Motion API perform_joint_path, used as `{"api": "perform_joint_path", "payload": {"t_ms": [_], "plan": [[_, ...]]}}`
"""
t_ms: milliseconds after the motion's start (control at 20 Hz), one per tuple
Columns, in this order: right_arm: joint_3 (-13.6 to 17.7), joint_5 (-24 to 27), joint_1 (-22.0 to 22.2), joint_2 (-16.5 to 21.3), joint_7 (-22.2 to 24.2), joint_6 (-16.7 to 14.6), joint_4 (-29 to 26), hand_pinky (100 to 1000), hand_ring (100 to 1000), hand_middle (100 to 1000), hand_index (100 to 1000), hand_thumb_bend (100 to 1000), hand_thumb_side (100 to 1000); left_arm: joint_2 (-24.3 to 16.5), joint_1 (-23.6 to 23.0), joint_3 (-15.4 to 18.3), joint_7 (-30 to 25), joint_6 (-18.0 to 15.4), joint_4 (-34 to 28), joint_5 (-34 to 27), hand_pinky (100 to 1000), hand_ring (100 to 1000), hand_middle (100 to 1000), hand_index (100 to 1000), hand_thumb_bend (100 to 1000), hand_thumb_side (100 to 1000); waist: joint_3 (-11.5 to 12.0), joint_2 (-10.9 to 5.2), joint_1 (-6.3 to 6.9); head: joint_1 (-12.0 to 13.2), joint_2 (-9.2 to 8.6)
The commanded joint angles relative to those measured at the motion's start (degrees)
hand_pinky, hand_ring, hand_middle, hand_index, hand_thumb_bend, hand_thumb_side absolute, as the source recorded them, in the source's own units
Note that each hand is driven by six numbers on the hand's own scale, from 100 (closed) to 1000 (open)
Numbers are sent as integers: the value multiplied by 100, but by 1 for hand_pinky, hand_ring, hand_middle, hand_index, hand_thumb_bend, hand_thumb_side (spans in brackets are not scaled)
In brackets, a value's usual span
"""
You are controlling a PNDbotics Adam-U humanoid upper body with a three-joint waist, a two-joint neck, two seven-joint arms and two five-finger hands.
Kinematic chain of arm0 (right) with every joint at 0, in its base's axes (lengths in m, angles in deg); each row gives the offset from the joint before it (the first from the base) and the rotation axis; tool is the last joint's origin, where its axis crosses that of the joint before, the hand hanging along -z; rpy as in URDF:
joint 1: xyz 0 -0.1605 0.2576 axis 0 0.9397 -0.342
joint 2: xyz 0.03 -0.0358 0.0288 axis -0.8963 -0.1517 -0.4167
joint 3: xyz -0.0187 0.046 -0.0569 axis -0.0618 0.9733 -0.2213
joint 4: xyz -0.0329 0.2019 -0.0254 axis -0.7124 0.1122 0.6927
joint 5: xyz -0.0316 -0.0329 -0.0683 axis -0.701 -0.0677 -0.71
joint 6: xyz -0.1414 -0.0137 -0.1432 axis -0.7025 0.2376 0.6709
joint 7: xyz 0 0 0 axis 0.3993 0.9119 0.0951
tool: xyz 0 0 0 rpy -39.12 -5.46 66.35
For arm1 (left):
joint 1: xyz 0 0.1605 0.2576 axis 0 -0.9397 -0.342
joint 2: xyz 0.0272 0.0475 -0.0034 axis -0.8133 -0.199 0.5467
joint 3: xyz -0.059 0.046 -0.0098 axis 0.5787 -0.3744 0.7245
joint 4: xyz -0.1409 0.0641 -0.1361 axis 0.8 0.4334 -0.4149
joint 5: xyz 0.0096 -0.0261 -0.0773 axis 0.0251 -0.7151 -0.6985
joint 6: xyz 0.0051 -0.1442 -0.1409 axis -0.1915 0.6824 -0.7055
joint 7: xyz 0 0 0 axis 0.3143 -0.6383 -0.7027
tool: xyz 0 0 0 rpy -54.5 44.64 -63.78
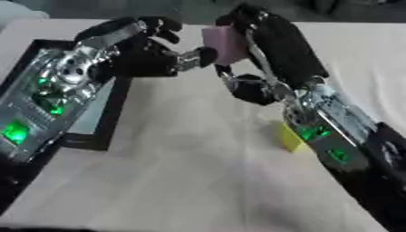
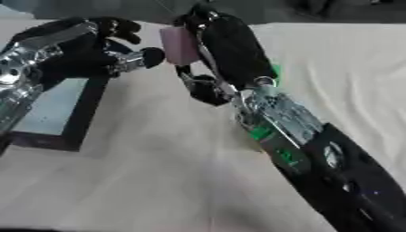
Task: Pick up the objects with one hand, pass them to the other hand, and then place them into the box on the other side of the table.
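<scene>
Table cloth: soft, pale cream cloth with gentle folds, covering the table from the near edge to the far edge.

Yellow block: a small bright block with flat sides, sitting on the cloth just under the right arm. Only the left eye view shows it well; in the right eye view the arm hides almost all of it.

Right arm: shiny silver metal with little green lights, then black and smooth closer to the near corner. It comes in from the lower right and reaches up toward the middle.

Box: a flat box with thin black walls and a pale floor, on the left side of the table. The left arm covers much of it in the left eye view; the right eye view shows more of its pale floor.

Left arm: silver metal with green lights, lying over the box.

Pink block: a soft-looking pale pink block with square corners, held up above the table between the two hands, near the far edge.

Right hand: black and rounded, fingers bent around the pink block, gripping it from the right side.

Left hand: black fingers spread open, with one silver and black tip reaching to the pink block's left side and looking like it touches it.
</scene>
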Motion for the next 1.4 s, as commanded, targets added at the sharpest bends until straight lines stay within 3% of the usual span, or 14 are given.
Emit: {"api": "perform_joint_path", "payload": {"t_ms": [50,1400], "plan": [[7,-30,-120,-19,0,-43,-68,702,631,564,529,100,100,4,140,-17,-19,2,118,79,923,874,847,942,553,531,-5,-229,86,-18,2],[-42,30,-147,-112,3,-170,-179,697,626,559,525,100,100,318,341,-138,104,2,379,-219,916,876,849,940,545,625,-28,-221,94,37,-10]]}}
